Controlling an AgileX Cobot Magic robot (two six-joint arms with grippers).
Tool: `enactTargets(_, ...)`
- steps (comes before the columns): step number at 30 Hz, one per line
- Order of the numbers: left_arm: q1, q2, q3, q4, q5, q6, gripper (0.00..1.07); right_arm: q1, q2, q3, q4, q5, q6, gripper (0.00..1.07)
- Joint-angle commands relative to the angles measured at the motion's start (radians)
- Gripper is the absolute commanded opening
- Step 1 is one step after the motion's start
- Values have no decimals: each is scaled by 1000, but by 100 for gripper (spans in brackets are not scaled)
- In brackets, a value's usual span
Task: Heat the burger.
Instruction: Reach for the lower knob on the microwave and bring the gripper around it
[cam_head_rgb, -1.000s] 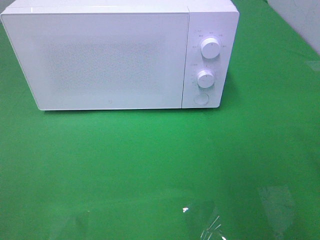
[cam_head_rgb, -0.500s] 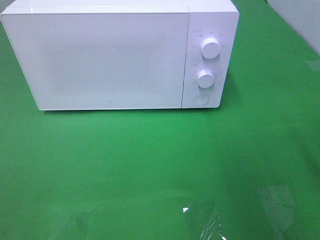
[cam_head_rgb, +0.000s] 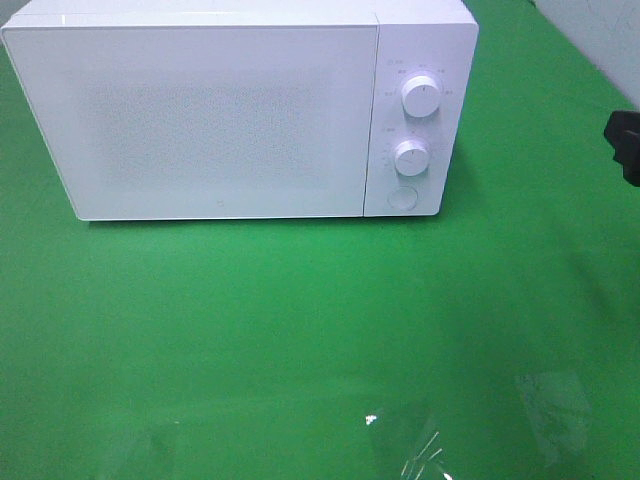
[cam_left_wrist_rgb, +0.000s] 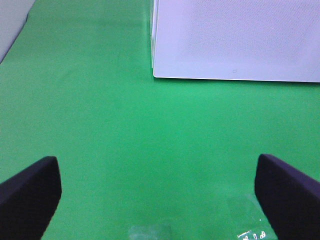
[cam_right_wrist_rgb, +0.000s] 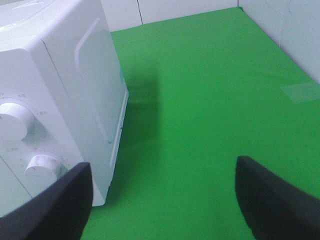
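Observation:
The burger is out of view in every frame. A white microwave stands at the back of the green table with its door shut. My left gripper is open over bare green cloth, in front of the microwave's lower left corner, with nothing between its fingers. My right gripper is open too and empty, hovering beside the right side wall of the microwave. In the exterior high view only a dark bit of the right arm shows, at the right edge.
The microwave's right panel carries two round knobs and a round button. Green cloth covers the table, with shiny tape patches near the front. A pale wall borders the far right.
A dark part of the right arm has come into the exterior high view at the right edge. The microwave has not moved.

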Motion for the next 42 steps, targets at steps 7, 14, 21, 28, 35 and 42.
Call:
enactTargets(7, 2, -23, 3, -8, -11, -4, 97, 100, 175, 6, 229, -263, -228, 76)
enactTargets(14, 2, -16, 3, -8, -11, -4, 97, 292, 278, 11, 479, -421, -374, 76)
enactTargets(21, 2, -16, 3, -8, -11, -4, 97, 484, 354, 11, 607, -551, -374, 76)
enactTargets(28, 2, -16, 3, -8, -11, -4, 97, 674, 428, 11, 754, -684, -382, 76)
enactTargets(35, 2, -16, 3, -8, -11, -4, 97, 807, 476, -17, 850, -779, -420, 76)
enactTargets(42, 2, -16, 3, -8, -11, -4, 97, 828, 579, -83, 857, -785, -448, 76)
